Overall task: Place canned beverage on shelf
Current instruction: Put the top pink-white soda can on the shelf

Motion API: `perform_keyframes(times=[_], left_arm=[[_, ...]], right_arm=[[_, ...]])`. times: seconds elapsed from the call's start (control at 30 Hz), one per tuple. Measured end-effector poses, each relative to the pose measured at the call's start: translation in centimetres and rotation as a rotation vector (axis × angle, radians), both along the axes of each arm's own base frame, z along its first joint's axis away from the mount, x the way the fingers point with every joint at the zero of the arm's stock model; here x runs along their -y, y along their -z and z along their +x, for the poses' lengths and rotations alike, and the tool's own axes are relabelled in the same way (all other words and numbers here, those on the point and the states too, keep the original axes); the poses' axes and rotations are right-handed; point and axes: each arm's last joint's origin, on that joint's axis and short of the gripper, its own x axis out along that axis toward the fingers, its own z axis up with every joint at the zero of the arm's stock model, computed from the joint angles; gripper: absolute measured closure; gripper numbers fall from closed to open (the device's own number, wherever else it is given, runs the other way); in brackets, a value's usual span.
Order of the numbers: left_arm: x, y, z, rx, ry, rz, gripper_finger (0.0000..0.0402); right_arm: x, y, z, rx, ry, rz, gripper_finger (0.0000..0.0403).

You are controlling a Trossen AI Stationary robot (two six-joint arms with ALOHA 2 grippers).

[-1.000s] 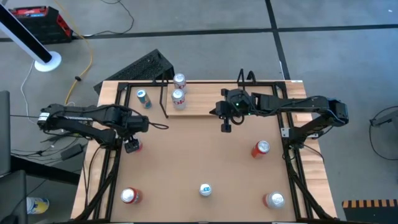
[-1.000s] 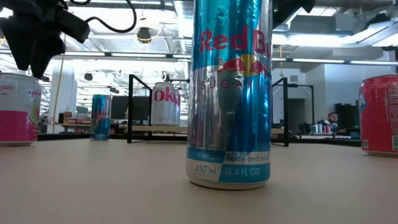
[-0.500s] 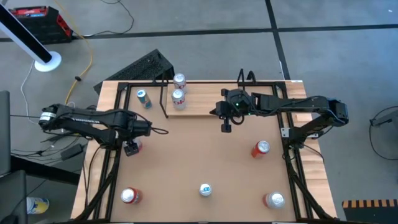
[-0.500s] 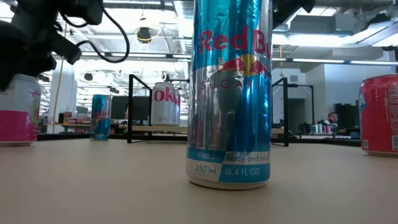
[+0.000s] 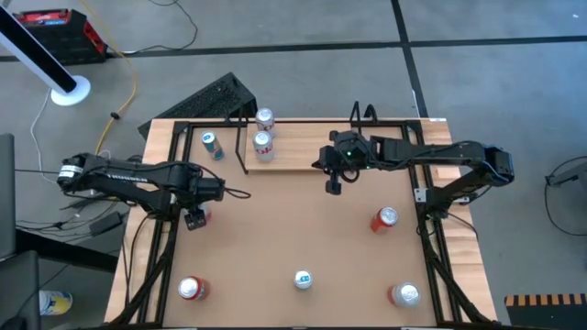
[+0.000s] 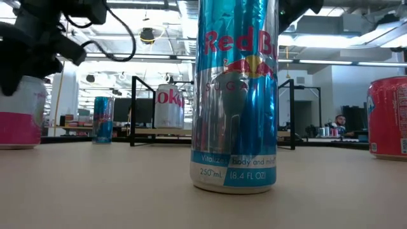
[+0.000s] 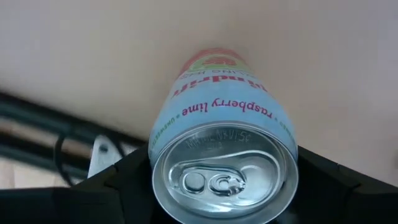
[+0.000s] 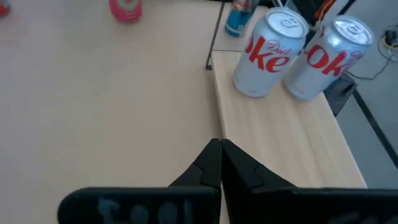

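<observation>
Brown desk [image 5: 275,229] on a grey floor, open office visible beyond. Near the far edge, shelf [image 5: 303,158]: pale plank in a black rod frame, with two Diet Coke cans [image 5: 263,143] upright at its left end, one behind the other, close together.

Left tool [image 5: 193,218] low over the desk's left side, set around the top of a raspberry lime can [image 7: 224,155]. Can upright with its base on the desk. It is gripped.

Right tool [image 8: 219,146] pressed together, holding nothing, hovering at the shelf's front edge to the right of the Diet Coke cans.

Elsewhere on the desk, well apart: small blue can [image 5: 210,144] just left of the shelf, Red Bull can [image 5: 303,280] at the near edge's middle, red can [image 5: 384,218] on the right, two more red-and-white cans [image 5: 190,289] at the near corners.
</observation>
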Motion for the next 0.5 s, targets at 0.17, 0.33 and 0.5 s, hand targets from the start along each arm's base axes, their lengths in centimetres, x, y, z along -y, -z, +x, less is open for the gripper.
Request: perform_keyframes(times=[0.17, 0.33, 0.5], left_arm=[[0.0, -3.5, 1.4, 0.164, 0.04, 0.002, 0.0132], [0.0, -7.3, 5.2, 0.33, 0.155, 0.043, 0.0132], [-0.6, -9.8, 11.5, 0.366, 0.507, 0.155, 0.0132]], right_arm=[[-0.5, -0.4, -0.7, -0.023, -0.009, 0.008, 0.0376], [-1.0, -1.5, -2.7, -0.049, 0.003, 0.037, 0.0376], [-1.3, -2.9, -4.8, -0.03, 0.039, 0.08, 0.0376]])
